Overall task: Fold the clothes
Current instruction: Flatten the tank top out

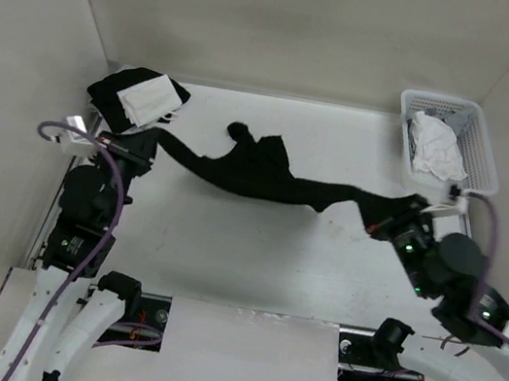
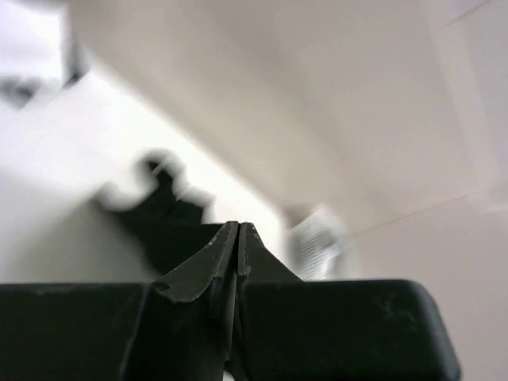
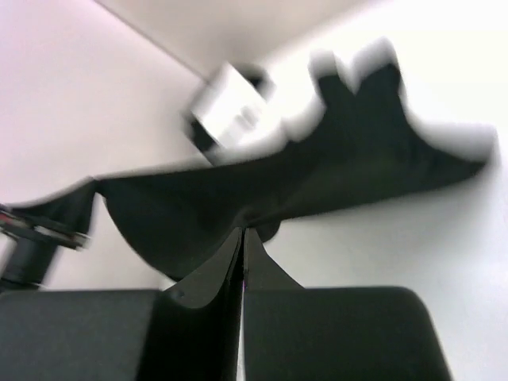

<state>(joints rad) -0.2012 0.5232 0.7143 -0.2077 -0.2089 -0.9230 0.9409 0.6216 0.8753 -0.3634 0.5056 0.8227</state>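
While both claws (image 1: 147, 146) (image 1: 383, 223) grip it, top (image 1: 257, 173) stretches between.

The 2 arms match, each with white lower links and bulky black joint housings above: the left arm (image 1: 83, 210) and the right arm (image 1: 462, 272). A purple cable (image 1: 106, 204) runs along the left arm past a small white box (image 1: 75, 134) near its wrist, and a second purple cable (image 1: 491, 237) arcs over the right arm. Small green lights (image 1: 409, 246) glow on the right arm's black segments. The left gripper (image 2: 238, 232) and right gripper (image 3: 242, 236) have matte black tapered fingers (image 2: 198, 274) on broad black bodies.
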